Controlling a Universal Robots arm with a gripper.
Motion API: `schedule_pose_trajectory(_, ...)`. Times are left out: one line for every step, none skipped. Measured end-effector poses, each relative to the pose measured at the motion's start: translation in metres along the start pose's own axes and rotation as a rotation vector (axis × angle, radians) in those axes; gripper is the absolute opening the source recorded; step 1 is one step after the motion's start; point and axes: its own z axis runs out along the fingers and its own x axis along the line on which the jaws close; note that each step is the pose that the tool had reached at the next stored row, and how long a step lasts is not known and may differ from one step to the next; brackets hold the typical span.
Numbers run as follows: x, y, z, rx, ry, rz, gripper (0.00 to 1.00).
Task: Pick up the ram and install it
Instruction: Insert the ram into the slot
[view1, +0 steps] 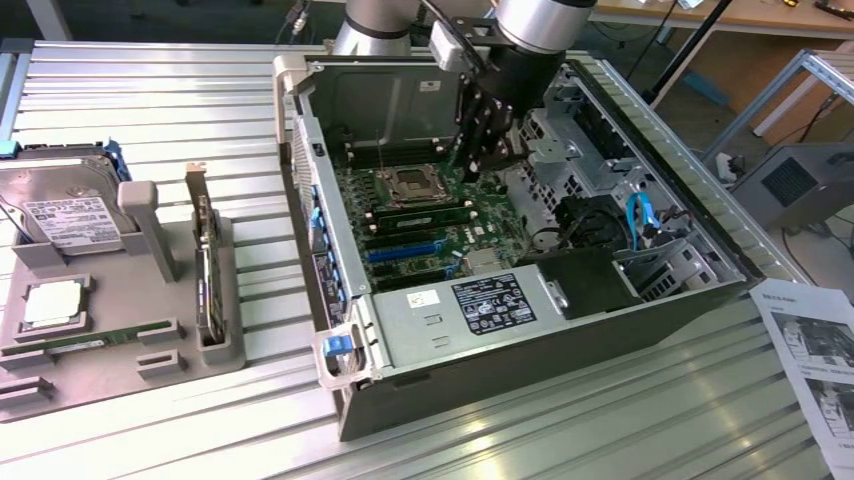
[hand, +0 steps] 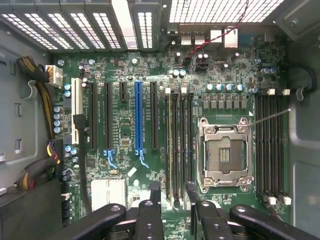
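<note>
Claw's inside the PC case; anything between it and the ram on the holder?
Yes: the case's upright metal side wall, then a dark board standing on edge in the grey plastic holder, separate the claw from the thin green ram stick.

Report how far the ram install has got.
Done: nothing clearly; one ram lies in the tray at the exterior view's left, and I cannot tell whether a stick sits in the slots. In hand: nothing; the gripper is open over those slots inside the case. Left: apparently the pick-up and the seating.
</note>
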Motion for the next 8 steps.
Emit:
schedule_pose_trajectory(-0.0001,0.0001,-0.0029,0.0,0.0011,0.0,0.32)
schedule_pose_trajectory(-0.0001,0.0001,-0.0043,0.0001,0.0017,0.001,0.32)
schedule_pose_trajectory(-0.0001,0.0002,-0.0055,0.0001,0.0022,0.001,0.32)
schedule_pose_trajectory(-0.0001,0.0002,-0.0061,0.0001,0.0026,0.001,0.32)
schedule_pose_trajectory(-0.0002,0.0003,-0.007,0.0001,0.0031,0.001,0.32)
schedule_pose_trajectory(-0.0002,0.0003,-0.0077,0.0001,0.0035,0.002,0.32)
schedule_pose_trajectory(-0.0002,0.0003,-0.0084,0.0002,0.004,0.002,0.32)
schedule_pose_trajectory(-0.0002,0.0003,-0.0092,0.0002,0.0046,0.002,0.32)
